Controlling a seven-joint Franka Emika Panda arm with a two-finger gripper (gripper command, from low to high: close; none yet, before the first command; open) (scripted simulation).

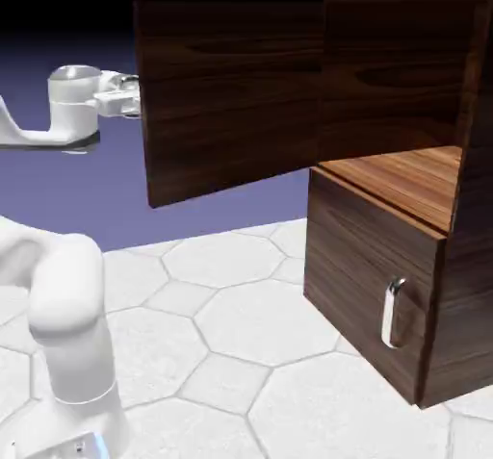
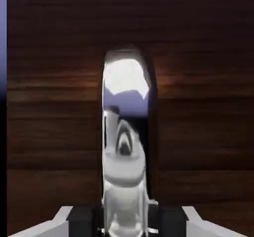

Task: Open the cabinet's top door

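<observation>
- White arm (image 1: 67, 322) rises nearest, at the lower left, over the hexagon-tiled table (image 1: 241, 322).
- Farther left, the gripper (image 1: 135, 96) meets the swung-out top door (image 1: 231, 101) at its far left edge.
- Hand view: the jaws are closed on the silver handle (image 2: 126, 146), dark wood behind it.
- Right: the cabinet (image 1: 462, 255), its upper compartment open over a lighter shelf (image 1: 414, 183); the lower panel (image 1: 371, 284) is closed.
</observation>
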